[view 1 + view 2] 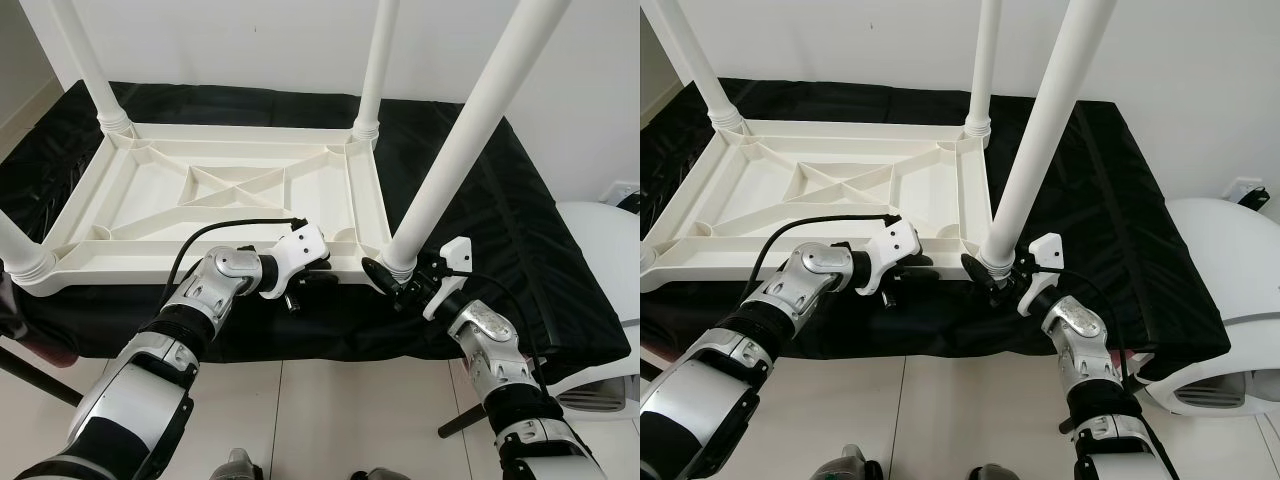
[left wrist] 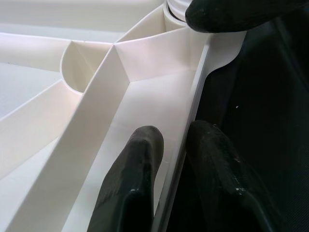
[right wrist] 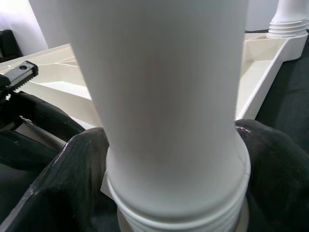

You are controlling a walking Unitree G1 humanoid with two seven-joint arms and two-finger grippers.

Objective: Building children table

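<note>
1. The white plastic table top lies upside down on a worktop draped in a black cover, its ribbed underside facing up.
2. Four white legs stand up out of its corners; the near right leg rises at a slant from the corner closest to the robot's right arm.
3. The right end effector is clenched around the threaded base of that near right leg, one black finger on each side of it, right where the leg meets the corner socket.
4. The left end effector grips the near edge of the table top, just beside that same corner; in the left wrist view one finger sits inside the rim and the other outside it, pinching the thin wall.
5. A white chair stands to the right of the worktop, and pale floor tiles show below.
</note>
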